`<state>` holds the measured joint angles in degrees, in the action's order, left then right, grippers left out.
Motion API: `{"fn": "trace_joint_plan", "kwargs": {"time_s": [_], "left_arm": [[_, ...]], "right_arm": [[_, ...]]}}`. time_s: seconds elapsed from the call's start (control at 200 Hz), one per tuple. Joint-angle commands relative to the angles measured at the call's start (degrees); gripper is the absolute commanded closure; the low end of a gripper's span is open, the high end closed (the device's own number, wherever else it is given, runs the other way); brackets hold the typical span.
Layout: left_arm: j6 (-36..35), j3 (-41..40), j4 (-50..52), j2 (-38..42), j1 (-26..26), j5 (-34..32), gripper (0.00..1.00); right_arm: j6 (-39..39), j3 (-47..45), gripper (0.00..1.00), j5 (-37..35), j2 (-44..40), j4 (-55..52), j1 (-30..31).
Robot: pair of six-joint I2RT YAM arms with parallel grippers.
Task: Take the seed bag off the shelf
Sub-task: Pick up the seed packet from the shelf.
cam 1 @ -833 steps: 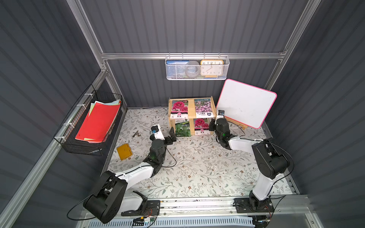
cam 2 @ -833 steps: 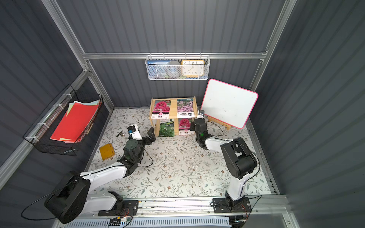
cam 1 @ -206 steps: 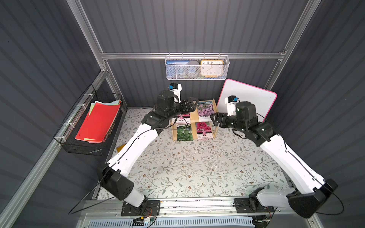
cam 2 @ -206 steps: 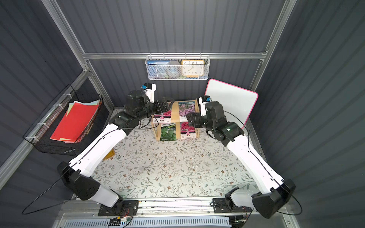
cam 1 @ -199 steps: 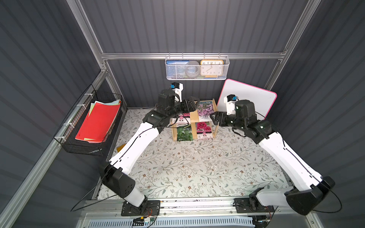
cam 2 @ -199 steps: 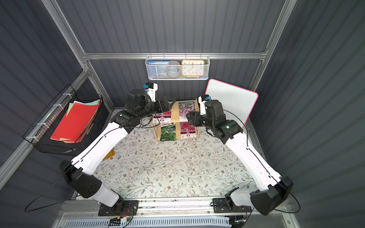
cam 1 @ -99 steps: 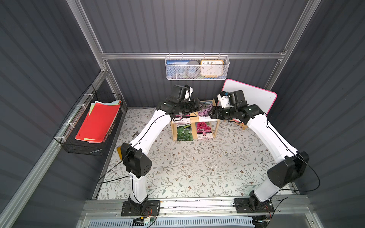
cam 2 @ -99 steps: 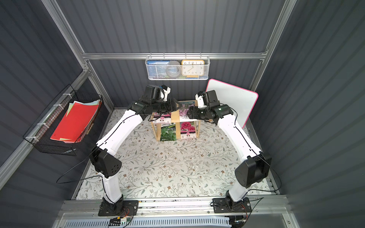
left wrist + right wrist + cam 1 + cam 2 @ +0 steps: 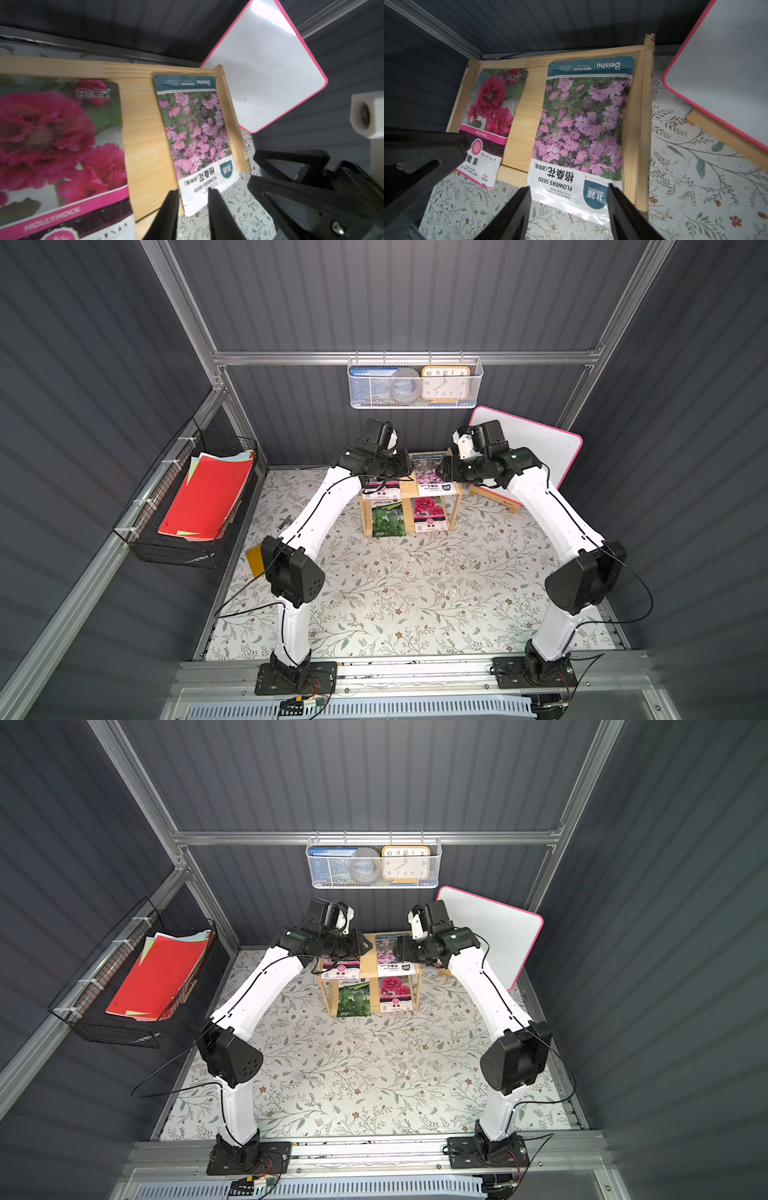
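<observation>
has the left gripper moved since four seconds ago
Yes. The left gripper rose from above the table in front of the shelf up to its top board.

We see dark grey ribbed walls (image 9: 415, 294) on three sides, braced by aluminium rails (image 9: 291, 358). The worktop (image 9: 415, 593) is covered in a pale print of leaves and small flowers, brightly lit. On the back rail hangs a white mesh basket (image 9: 415, 405) holding a yellow-rimmed clock (image 9: 445, 383). On the left wall a black wire basket (image 9: 174, 556) holds red paper (image 9: 208, 497). A pink-edged whiteboard (image 9: 544, 443) leans in the far right corner.
</observation>
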<state>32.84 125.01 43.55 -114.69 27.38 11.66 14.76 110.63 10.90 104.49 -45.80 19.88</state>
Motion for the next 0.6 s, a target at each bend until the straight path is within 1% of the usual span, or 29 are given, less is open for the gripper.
{"fn": "trace_joint_plan", "kwargs": {"time_s": [0.0,0.05,0.115,0.155,0.21,0.305,0.37,0.48,0.595], "left_arm": [[-1.43,-0.19,2.71,3.30,-0.38,-12.78,0.70],[-1.98,0.51,4.15,4.44,-0.61,-18.87,0.70],[-2.12,0.08,5.83,5.97,-1.52,-23.79,0.70],[-2.17,-1.25,6.19,7.16,-2.54,-25.07,0.70],[-1.91,-4.64,5.40,9.23,-4.31,-25.23,0.70],[-1.81,-11.80,0.30,12.92,-7.50,-20.04,0.69],[-1.81,-13.84,-2.34,13.62,-7.95,-17.39,0.70],[-3.66,-12.80,-5.33,12.57,-7.89,-11.93,0.72],[-3.66,-9.21,-7.17,10.46,-7.60,-1.91,0.76]], "right_arm": [[0.79,0.99,0.34,-0.88,0.74,-0.69,0.06],[0.88,0.99,0.35,-0.88,0.87,-0.52,0.07],[0.89,0.91,0.34,-0.77,1.15,-0.43,0.16],[0.80,0.95,0.34,-0.69,1.32,-0.43,0.16],[0.66,0.99,0.34,-0.60,1.61,-0.43,0.25],[0.47,1.07,0.33,-1.00,2.01,-0.46,0.18],[0.34,1.34,0.33,-1.56,2.49,-0.86,0.25],[0.18,1.84,0.33,-2.13,2.90,-1.13,0.22],[0.18,2.53,0.33,-2.67,3.41,-1.55,0.33]]}}
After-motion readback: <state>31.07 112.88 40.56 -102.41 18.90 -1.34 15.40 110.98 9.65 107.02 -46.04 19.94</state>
